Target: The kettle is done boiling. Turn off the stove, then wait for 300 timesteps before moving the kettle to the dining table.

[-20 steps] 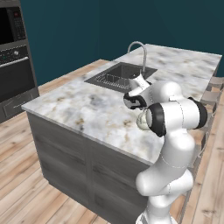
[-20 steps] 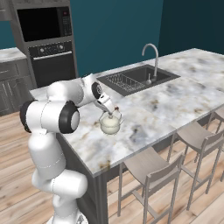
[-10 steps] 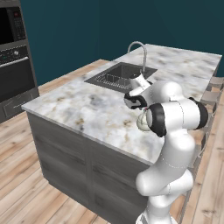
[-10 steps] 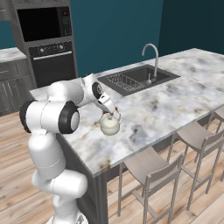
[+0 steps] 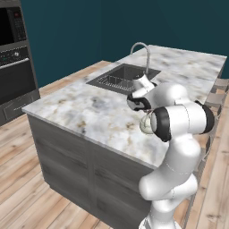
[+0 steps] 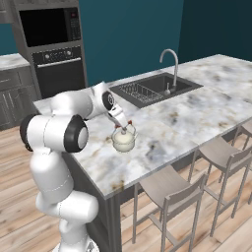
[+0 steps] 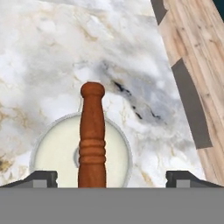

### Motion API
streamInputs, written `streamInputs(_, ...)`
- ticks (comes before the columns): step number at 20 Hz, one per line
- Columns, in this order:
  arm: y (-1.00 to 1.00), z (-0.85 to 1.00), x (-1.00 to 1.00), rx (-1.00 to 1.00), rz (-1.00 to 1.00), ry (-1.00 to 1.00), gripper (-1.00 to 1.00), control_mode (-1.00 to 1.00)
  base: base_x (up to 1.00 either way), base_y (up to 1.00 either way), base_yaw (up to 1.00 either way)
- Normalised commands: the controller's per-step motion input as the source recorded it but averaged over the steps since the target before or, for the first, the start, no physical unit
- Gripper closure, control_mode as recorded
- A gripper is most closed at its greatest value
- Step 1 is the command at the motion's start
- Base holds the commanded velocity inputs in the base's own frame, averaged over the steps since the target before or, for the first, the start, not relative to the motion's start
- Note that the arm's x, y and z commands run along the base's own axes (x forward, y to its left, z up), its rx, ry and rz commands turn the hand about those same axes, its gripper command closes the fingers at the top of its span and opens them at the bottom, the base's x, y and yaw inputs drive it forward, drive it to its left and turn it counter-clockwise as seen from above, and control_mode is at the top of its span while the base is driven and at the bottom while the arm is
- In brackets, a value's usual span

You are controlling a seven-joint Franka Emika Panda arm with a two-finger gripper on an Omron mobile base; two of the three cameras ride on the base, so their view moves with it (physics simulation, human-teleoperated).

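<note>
The cream-white kettle (image 6: 123,141) stands upright on the marble top of the dining table (image 6: 197,109), near its front edge. My gripper (image 6: 122,127) hangs just over the kettle, open, its fingers well apart on either side of the reddish-brown handle (image 7: 92,131) without touching it. In the hand view the gripper (image 7: 111,178) looks straight down on the kettle's lid (image 7: 52,153). In the left base view my arm hides most of the kettle (image 5: 145,125) below the gripper (image 5: 142,108). The stove is out of view.
A dark sink basin (image 6: 153,88) with an arched steel tap (image 6: 170,61) lies behind the kettle on the table (image 5: 80,107). Stools (image 6: 172,193) stand along the table's near side. A built-in oven (image 6: 54,49) stands at the left end of the back wall. The table edge and wood floor (image 7: 197,65) are close by.
The jaws have spread wide off the kettle's handle. The kettle has stayed where it stood on the table, and the arm has hardly moved.
</note>
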Motion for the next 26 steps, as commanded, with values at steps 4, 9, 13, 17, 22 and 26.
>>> streamInputs(4, 0.00, 0.28, -0.14, 0.00, -0.10, 0.00, -1.00, -1.00, 0.00, 0.00, 0.00)
streamInputs(9, 0.00, 0.29, -0.09, 0.00, -0.09, 0.00, -1.00, -1.00, 0.00, 0.00, 0.00)
streamInputs(13, 0.00, 0.22, -0.12, 0.00, -0.08, 0.00, -1.00, -1.00, 0.00, 0.00, 0.00)
streamInputs(17, 0.00, 0.19, -0.23, 0.00, -0.07, 0.00, -1.00, -1.00, 0.00, 0.00, 0.00)
streamInputs(22, 0.01, 0.17, -0.42, -0.02, -0.03, -0.02, -1.00, -1.00, 0.00, 0.00, 0.00)
streamInputs(26, 0.09, 0.19, -0.53, -0.06, -0.01, -0.11, -1.00, -1.00, 0.00, 0.00, 0.00)
